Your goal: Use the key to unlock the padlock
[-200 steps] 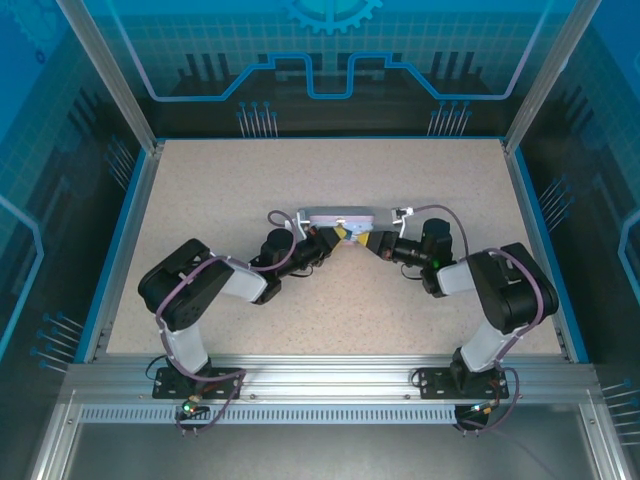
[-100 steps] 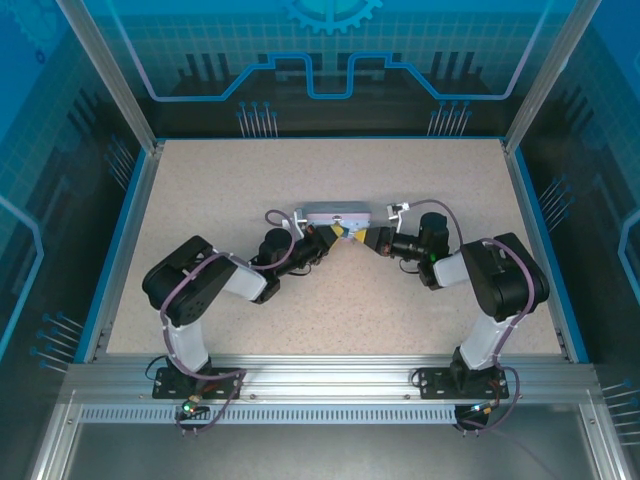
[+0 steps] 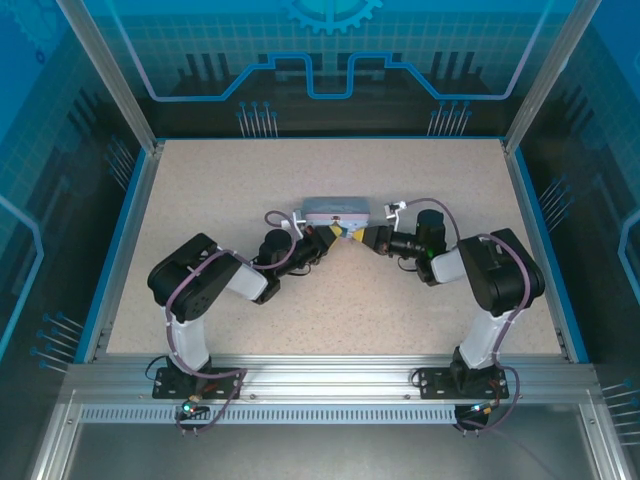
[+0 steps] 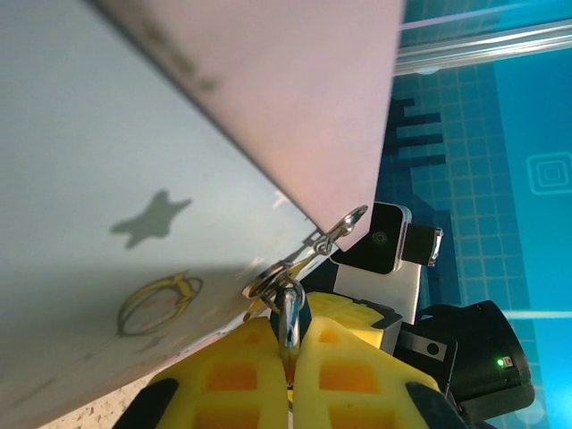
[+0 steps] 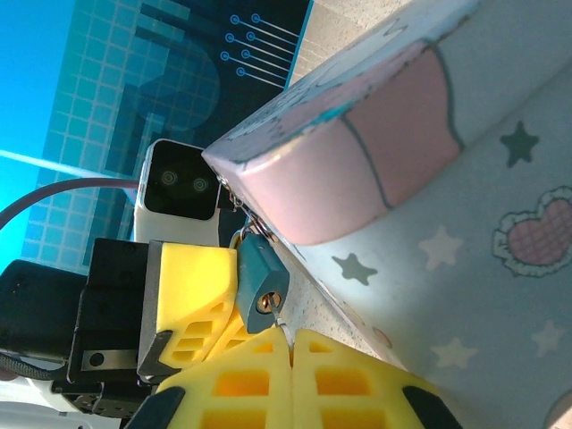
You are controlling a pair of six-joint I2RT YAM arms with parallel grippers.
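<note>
Just off right pincer (image 5: 288, 334), padlock (image 5: 259, 280).

On my right wrist feed the tin (image 5: 429, 206) is pale blue-white. It has a pink panel outlined in teal at one o'clock, grey-green stars, and a pink checked heart at three o'clock. The padlock (image 5: 259, 273) is dark teal with a brassy keyhole, and the key (image 5: 276, 315) at its six o'clock is a silvery sliver. The right gripper (image 5: 288, 335) and left gripper (image 4: 288, 344) are bright yellow. The table (image 3: 330, 310) is speckled beige.
</note>
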